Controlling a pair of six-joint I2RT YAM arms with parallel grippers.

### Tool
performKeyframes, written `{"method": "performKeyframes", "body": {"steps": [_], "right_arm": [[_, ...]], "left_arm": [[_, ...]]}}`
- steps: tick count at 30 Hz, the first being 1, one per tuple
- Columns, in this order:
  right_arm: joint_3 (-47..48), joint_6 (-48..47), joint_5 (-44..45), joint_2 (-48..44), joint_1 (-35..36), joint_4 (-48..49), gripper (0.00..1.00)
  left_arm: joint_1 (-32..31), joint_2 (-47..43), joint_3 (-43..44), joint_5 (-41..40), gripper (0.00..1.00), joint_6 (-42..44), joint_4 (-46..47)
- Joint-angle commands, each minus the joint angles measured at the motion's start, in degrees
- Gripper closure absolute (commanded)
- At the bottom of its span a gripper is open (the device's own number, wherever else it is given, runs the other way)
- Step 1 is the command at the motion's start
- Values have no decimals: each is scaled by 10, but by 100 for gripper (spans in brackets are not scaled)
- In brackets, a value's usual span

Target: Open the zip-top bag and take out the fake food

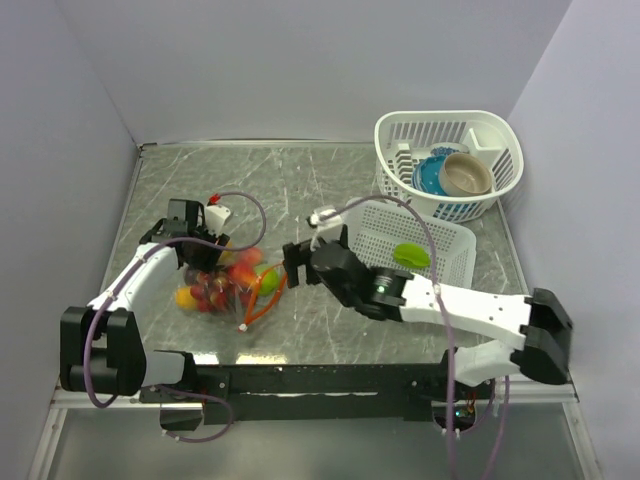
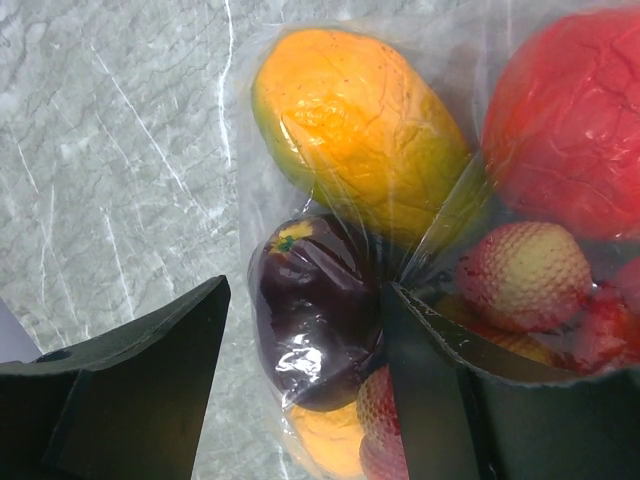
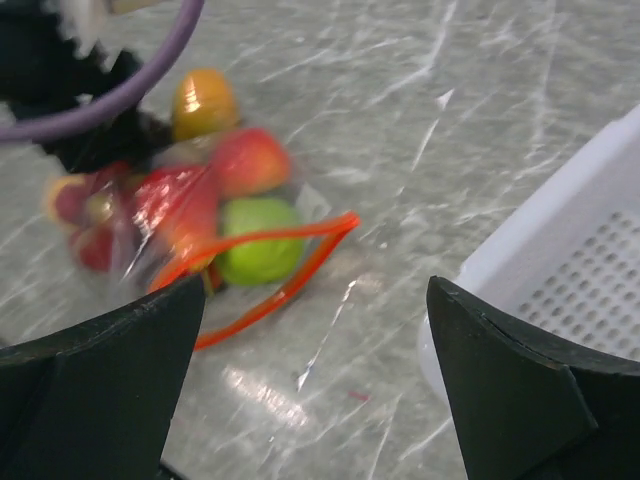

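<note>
The zip-top bag (image 1: 222, 285) lies on the table left of centre, full of fake food (image 1: 240, 270). Its orange-red zip strip (image 3: 290, 262) gapes open in a loop, with a green fruit (image 3: 258, 255) at the mouth. My left gripper (image 1: 203, 262) is open and straddles the bag's closed end (image 2: 330, 130). A dark purple fruit (image 2: 320, 320) sits between its fingers, and the right finger (image 2: 430, 390) lies against the plastic. My right gripper (image 1: 290, 262) is open and empty, well above bare table (image 3: 316, 290) just right of the bag's mouth. One green fake food piece (image 1: 412, 254) lies in the white slotted tray (image 1: 455, 235).
The white slotted tray also shows at the right edge of the right wrist view (image 3: 590, 260), close to my right finger. A white basket (image 1: 400, 135) at the back right holds a blue bowl (image 1: 430, 178) and a beige bowl (image 1: 466, 175). Grey walls stand left, back and right.
</note>
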Motion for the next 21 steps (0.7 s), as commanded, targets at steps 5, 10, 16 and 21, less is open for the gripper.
{"method": "performKeyframes", "body": {"steps": [5, 10, 16, 21], "right_arm": [[-167, 21, -90, -21, 44, 269, 12], [-73, -30, -64, 90, 80, 243, 53], [-30, -61, -55, 150, 82, 260, 34], [9, -74, -48, 201, 71, 248, 14]], "left_arm": [[2, 18, -4, 1, 32, 13, 21], [2, 37, 9, 1, 33, 8, 25], [1, 43, 12, 1, 33, 7, 30], [-1, 46, 15, 1, 33, 11, 30]]}}
